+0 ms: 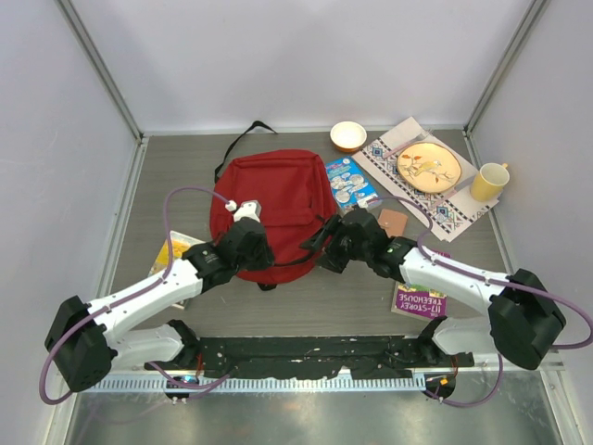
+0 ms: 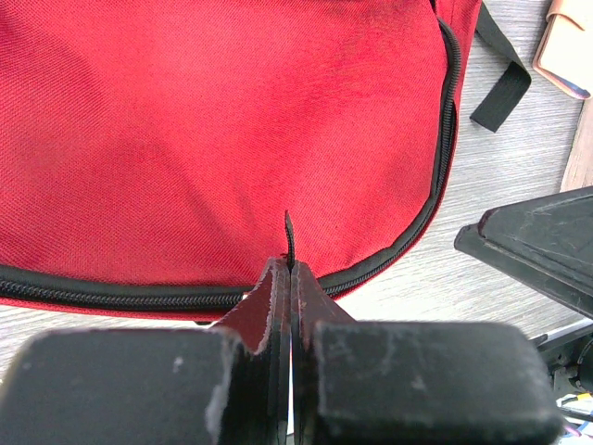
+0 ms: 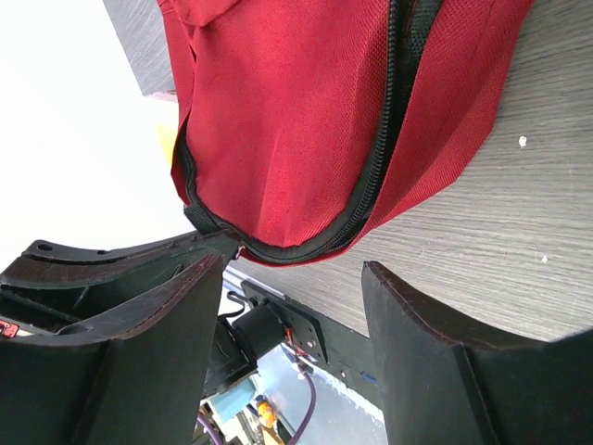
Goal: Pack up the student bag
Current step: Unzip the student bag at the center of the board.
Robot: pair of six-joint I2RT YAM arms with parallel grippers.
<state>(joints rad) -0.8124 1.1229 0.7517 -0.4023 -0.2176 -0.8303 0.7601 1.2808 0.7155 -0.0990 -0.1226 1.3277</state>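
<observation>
The student bag [image 1: 273, 190], a red backpack with black straps, lies flat in the middle of the table. In the left wrist view its dark zipper [image 2: 111, 297] runs along the near edge of the red fabric [image 2: 232, 120]. My left gripper [image 2: 291, 269] is shut at that edge on a thin black zipper pull [image 2: 289, 236], which sticks up between the fingers. From above, the left gripper [image 1: 262, 261] sits at the bag's near rim. My right gripper [image 1: 324, 248] stands open beside the bag's near right corner. Its fingers [image 3: 292, 269] frame the zipper [image 3: 371, 176] without touching it.
A blue booklet [image 1: 350, 182] lies against the bag's right side, with a small brown notebook [image 1: 393, 222] beyond it. Behind are an orange bowl [image 1: 348, 136], a plate [image 1: 428, 167] on a placemat and a yellow mug [image 1: 489, 181]. A purple book [image 1: 419, 298] lies under the right arm and a yellow book [image 1: 174, 250] under the left.
</observation>
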